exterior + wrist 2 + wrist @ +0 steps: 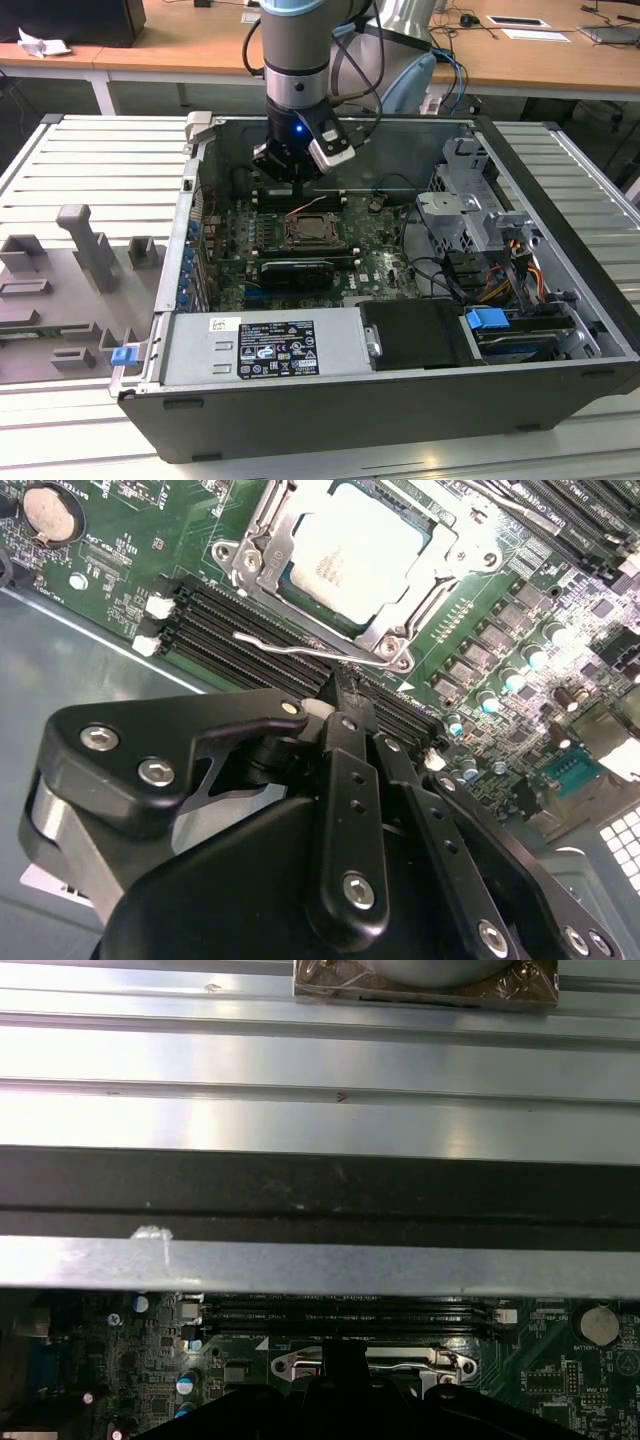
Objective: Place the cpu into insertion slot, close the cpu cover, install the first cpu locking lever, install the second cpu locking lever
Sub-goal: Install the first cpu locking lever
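The cpu (358,552) already sits in the insertion slot (300,580) with the cpu cover (262,542) lying flat around it, so by my reading the locking-lever step is in hand. The claw (345,695) hovers just beside the socket, over a raised wire lever (290,648) above the memory slots (230,630); its fingers look pressed together, holding nothing. Seating the lever calls for pressing down and hooking it under its catch.
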`<state>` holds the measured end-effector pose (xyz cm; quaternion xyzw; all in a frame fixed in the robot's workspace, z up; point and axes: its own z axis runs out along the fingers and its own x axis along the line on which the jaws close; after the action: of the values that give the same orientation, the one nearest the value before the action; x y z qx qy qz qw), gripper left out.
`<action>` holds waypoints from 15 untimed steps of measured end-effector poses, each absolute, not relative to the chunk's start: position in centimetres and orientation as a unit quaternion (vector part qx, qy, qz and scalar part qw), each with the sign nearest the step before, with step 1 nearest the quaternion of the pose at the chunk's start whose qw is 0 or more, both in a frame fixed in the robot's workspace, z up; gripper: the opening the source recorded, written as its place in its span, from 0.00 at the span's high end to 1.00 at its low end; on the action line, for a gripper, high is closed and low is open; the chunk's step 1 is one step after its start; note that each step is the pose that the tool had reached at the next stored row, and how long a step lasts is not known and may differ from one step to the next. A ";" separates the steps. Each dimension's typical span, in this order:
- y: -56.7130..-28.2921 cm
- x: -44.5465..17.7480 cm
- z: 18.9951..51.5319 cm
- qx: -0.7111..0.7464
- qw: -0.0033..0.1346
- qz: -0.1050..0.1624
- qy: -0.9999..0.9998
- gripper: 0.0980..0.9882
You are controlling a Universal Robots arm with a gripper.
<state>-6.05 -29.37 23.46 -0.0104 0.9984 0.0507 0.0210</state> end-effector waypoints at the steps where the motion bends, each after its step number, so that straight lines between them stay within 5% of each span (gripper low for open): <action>1: -29.4 -6.0 23.4 -0.011 0.021 0.051 0.998 0.99; 15: -29.4 -5.7 23.4 -0.015 0.021 0.051 0.998 0.99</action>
<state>-5.72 -29.37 23.36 -0.0152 0.9984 0.0509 0.0208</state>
